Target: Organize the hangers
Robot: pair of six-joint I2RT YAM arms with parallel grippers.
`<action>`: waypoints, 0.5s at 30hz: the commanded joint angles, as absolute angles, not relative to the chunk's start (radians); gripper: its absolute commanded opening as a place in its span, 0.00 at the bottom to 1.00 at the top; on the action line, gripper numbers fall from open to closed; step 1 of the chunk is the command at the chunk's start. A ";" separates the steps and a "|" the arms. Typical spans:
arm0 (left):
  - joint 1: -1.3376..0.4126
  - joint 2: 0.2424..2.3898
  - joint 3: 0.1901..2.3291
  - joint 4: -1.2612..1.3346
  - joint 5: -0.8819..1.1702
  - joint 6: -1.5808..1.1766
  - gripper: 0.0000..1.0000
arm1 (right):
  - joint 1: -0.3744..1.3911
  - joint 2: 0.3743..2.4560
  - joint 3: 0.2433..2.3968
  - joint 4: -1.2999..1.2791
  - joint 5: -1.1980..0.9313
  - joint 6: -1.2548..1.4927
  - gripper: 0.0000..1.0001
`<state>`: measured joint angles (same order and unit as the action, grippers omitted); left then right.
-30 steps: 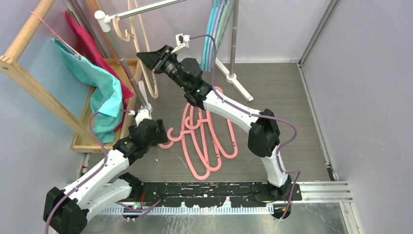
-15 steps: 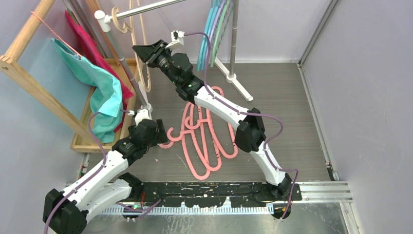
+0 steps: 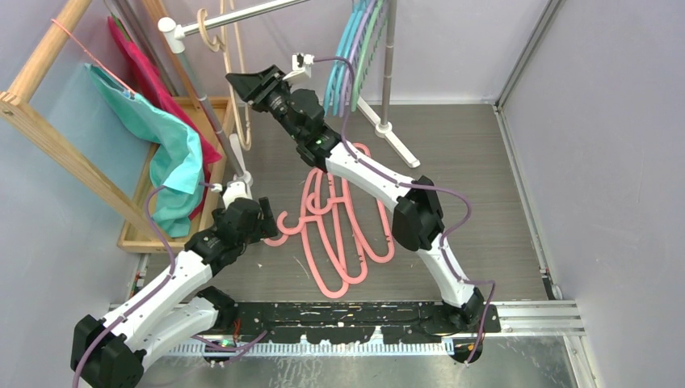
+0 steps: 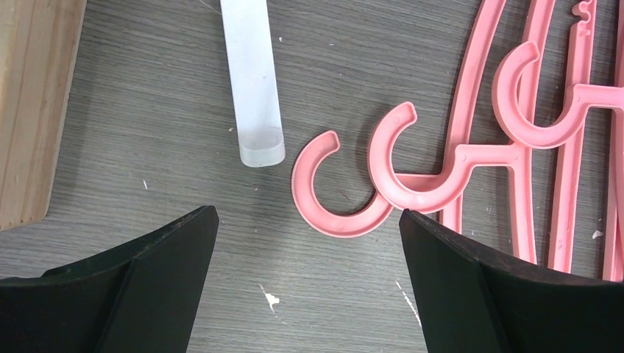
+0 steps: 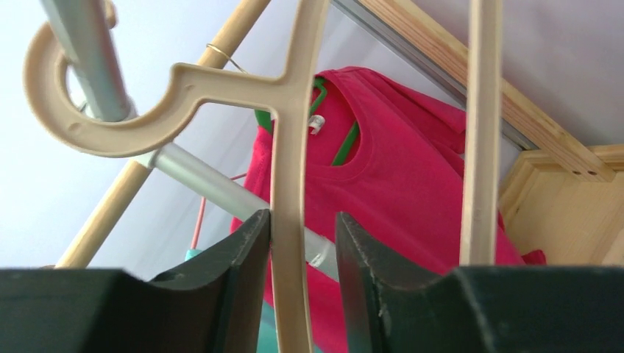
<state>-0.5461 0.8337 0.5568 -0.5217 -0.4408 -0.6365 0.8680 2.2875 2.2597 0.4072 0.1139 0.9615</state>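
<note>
A beige hanger (image 3: pixel 236 97) hangs by its hook (image 5: pixel 96 125) on the metal rail (image 3: pixel 242 12). My right gripper (image 3: pixel 244 82) is raised beside it. In the right wrist view its jaws (image 5: pixel 303 220) stand slightly apart around the hanger's stem (image 5: pixel 291 184), with a gap on the right side. Several pink hangers (image 3: pixel 339 234) lie on the floor. My left gripper (image 3: pixel 257 222) is open and empty just above the floor, in front of two pink hooks (image 4: pixel 338 191). Blue, lavender and green hangers (image 3: pixel 351 56) hang further right on the rail.
The wooden frame rack (image 3: pixel 48 121) stands at the left with a teal cloth (image 3: pixel 174 162) and a red cloth (image 3: pixel 141 73) on it. A white rack foot (image 4: pixel 254 81) lies just ahead of my left gripper. The rail stand's post (image 3: pixel 388 65) and foot stand at the back.
My right gripper has begun to open around the beige hanger's stem, and the hanger's hook now sits over the rail. The left arm has not moved.
</note>
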 commanded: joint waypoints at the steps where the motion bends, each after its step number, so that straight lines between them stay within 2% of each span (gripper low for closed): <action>1: -0.548 0.831 0.556 -0.506 -0.453 -0.633 0.98 | 0.864 2.170 2.140 0.514 0.114 0.957 0.50; 5: -0.548 0.843 0.553 -0.502 -0.454 -0.635 0.98 | 0.867 2.074 1.991 0.568 0.110 0.921 0.72; 9: -0.548 0.861 0.552 -0.497 -0.456 -0.634 0.98 | 0.877 1.956 1.820 0.616 0.119 0.853 0.76; 13: -0.548 0.880 0.552 -0.493 -0.459 -0.632 0.98 | 0.913 1.822 1.670 0.597 0.166 0.697 0.86; 15: -0.548 0.890 0.554 -0.494 -0.465 -0.631 0.98 | 0.931 1.757 1.585 0.576 0.226 0.609 0.87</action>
